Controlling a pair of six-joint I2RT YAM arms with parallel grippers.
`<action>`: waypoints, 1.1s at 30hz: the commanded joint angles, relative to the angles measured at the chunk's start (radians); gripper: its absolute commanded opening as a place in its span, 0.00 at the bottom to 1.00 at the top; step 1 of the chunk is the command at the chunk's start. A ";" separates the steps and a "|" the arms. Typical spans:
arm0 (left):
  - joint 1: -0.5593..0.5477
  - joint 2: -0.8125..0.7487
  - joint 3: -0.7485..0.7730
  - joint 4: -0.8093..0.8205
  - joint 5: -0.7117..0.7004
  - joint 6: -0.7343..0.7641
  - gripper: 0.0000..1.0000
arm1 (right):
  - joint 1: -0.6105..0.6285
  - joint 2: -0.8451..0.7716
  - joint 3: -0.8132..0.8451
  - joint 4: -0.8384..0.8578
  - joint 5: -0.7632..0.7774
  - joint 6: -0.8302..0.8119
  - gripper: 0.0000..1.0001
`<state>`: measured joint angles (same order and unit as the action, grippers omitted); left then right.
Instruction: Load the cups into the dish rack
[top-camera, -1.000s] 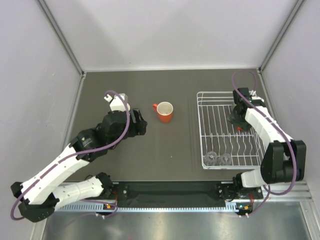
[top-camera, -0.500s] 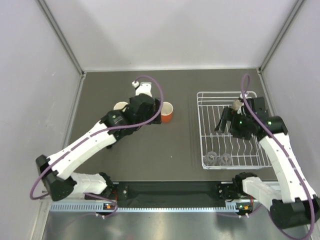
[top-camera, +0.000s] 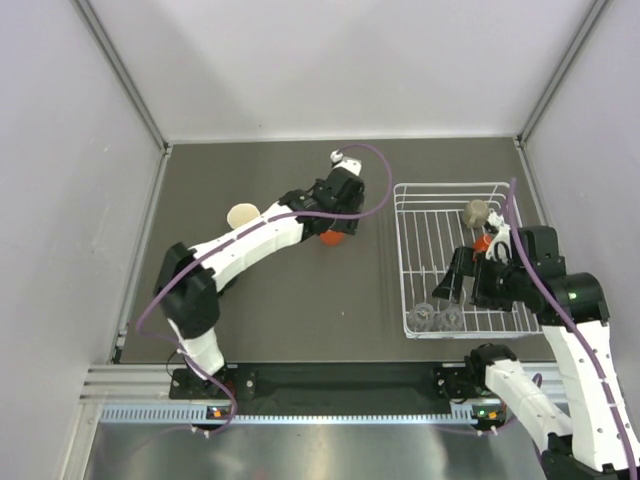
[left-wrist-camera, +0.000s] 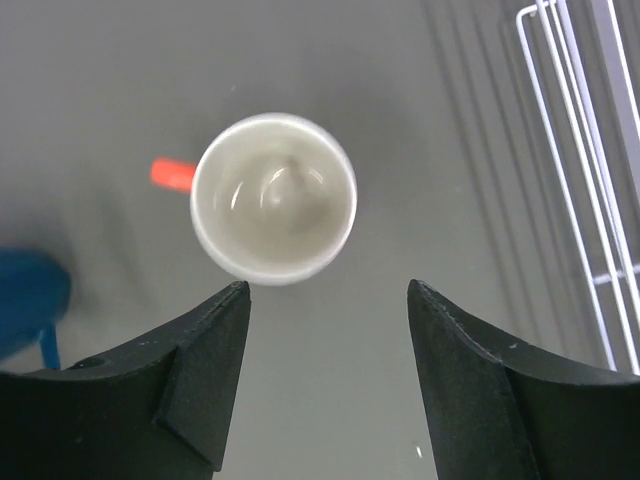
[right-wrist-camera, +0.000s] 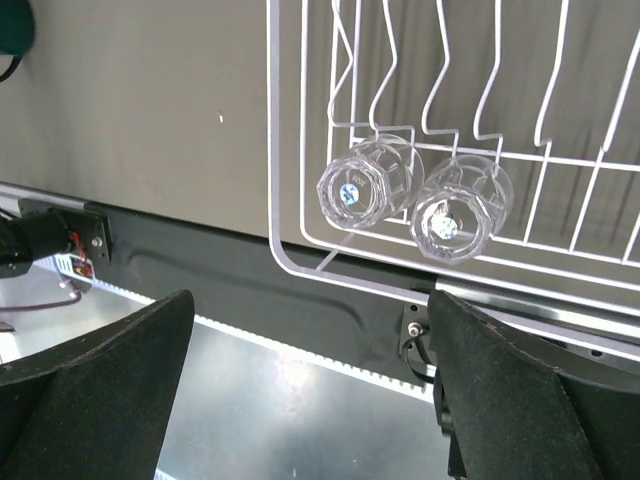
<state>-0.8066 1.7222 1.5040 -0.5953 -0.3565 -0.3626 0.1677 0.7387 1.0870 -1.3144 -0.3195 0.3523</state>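
Note:
The large orange mug, white inside, stands upright on the table with its handle to the left. My left gripper is open and empty above it, with the mug just ahead of the fingertips. In the top view the gripper covers most of the mug. The blue mug shows only at the left wrist view's edge. The beige mug stands at the left. The white dish rack holds two clear glasses, a dull cup and the tiny orange cup. My right gripper is open and empty above the rack's near part.
The rack's left edge wires lie right of the orange mug. The table's near edge and the black rail run just below the rack's near corner. Grey walls enclose the table on three sides.
My left arm has swung right, from beside the beige mug to above the orange mug. My right arm has drawn back from the rack's far end towards its near part, empty.

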 joint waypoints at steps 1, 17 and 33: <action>0.006 0.074 0.111 0.048 -0.021 0.073 0.68 | 0.003 -0.035 0.053 -0.095 0.013 -0.030 1.00; 0.006 0.309 0.179 0.008 -0.073 0.097 0.59 | 0.004 -0.104 0.014 -0.118 0.039 0.027 1.00; 0.018 0.360 0.306 -0.046 -0.082 0.129 0.00 | 0.003 -0.081 0.011 -0.080 0.043 0.036 1.00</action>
<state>-0.7940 2.1101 1.7245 -0.6273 -0.4099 -0.2520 0.1677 0.6453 1.0935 -1.3544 -0.2779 0.3798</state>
